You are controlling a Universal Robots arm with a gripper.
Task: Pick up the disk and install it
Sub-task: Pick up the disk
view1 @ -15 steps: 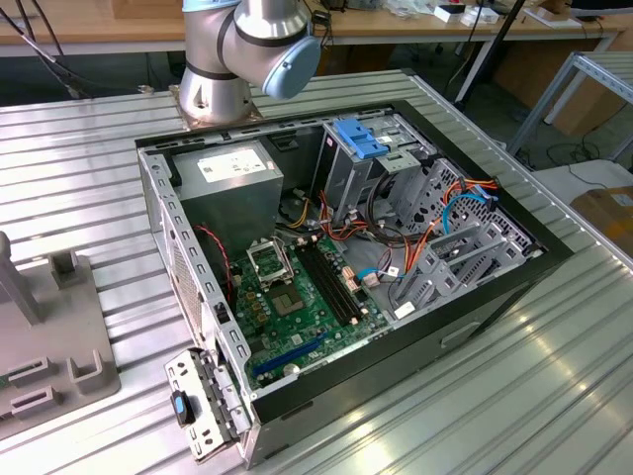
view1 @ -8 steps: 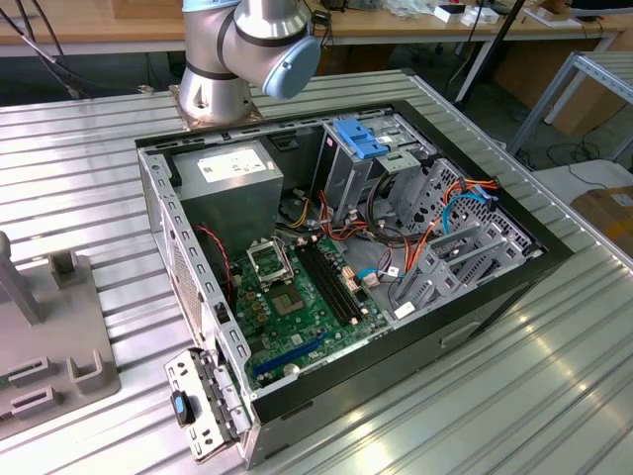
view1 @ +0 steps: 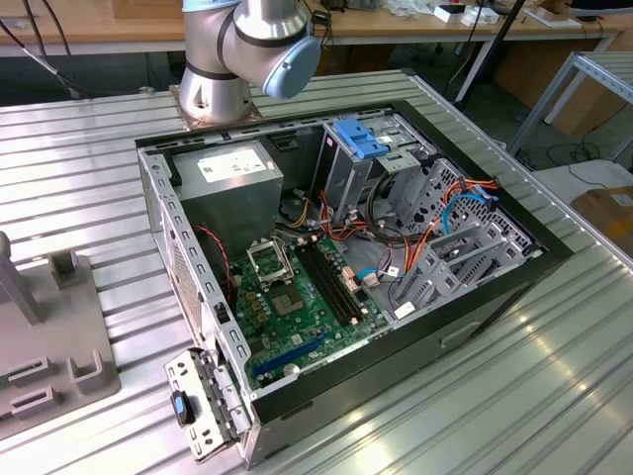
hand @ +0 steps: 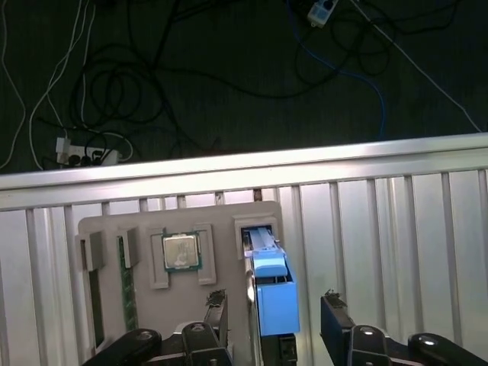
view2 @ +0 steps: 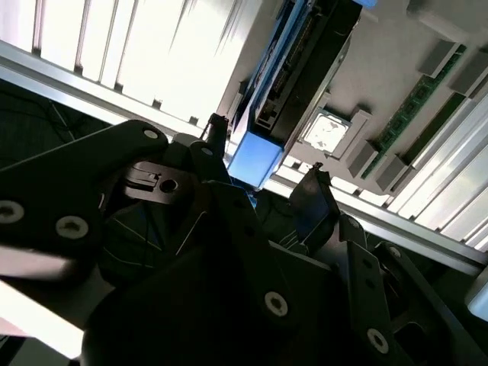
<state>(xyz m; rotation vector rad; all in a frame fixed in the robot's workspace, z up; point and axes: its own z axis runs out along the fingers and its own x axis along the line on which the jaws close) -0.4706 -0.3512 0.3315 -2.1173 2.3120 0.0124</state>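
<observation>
Gripper (hand: 274,311): part open, holds nothing, flanks the hard disk (hand: 270,293) standing on edge in a slot of the grey holder (hand: 137,221) near the bench (hand: 396,229) edge. Probably stiff, rather heavy, sensitive to shock; better to pinch the flat faces than the blue tab.

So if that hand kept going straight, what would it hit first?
Probably the disk, standing on edge in the grey holder: its blue end lies between the open hand's fingers. Depth is unclear.
</observation>
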